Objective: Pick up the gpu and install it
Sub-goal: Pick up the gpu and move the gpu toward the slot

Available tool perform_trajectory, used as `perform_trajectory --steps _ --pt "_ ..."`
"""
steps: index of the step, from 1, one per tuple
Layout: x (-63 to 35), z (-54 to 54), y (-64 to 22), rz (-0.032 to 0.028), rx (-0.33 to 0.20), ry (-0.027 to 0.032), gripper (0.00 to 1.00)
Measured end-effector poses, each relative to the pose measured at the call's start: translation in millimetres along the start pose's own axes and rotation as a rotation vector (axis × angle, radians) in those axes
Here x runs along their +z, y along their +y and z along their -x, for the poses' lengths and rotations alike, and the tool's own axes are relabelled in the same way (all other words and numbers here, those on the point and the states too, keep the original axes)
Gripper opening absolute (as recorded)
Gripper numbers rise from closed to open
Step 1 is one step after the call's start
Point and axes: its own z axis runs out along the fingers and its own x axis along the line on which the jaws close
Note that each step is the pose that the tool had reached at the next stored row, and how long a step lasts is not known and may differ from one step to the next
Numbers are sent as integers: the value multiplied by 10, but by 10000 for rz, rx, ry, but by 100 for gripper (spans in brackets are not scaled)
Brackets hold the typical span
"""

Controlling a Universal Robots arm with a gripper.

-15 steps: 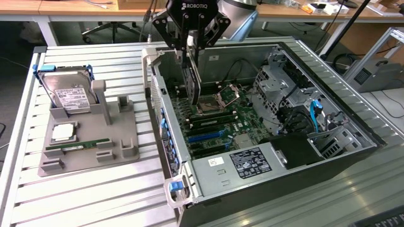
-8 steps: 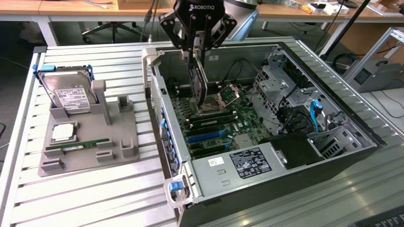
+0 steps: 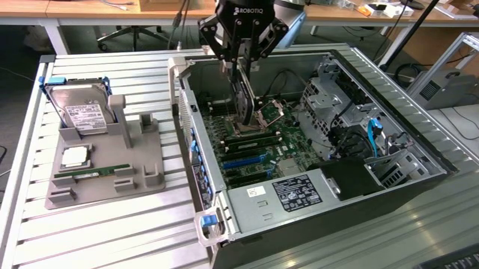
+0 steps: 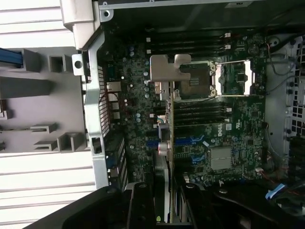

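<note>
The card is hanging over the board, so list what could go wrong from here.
The gpu, pinched by the fingers at its top edge only, could tilt or slip. Its lower edge hangs near the CPU socket and memory slots, not over the blue slots; lowering here might strike them.

- Arm reaches in from above, wrist turned straight down.
- Pincer hangs vertical, its black fingers part-closed, pinched on both faces of a thin upright card.
</note>
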Motion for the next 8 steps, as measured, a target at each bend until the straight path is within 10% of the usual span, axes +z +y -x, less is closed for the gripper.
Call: perform_trajectory --steps 8 --pt "30 212 18 -157 -5 -12 27"
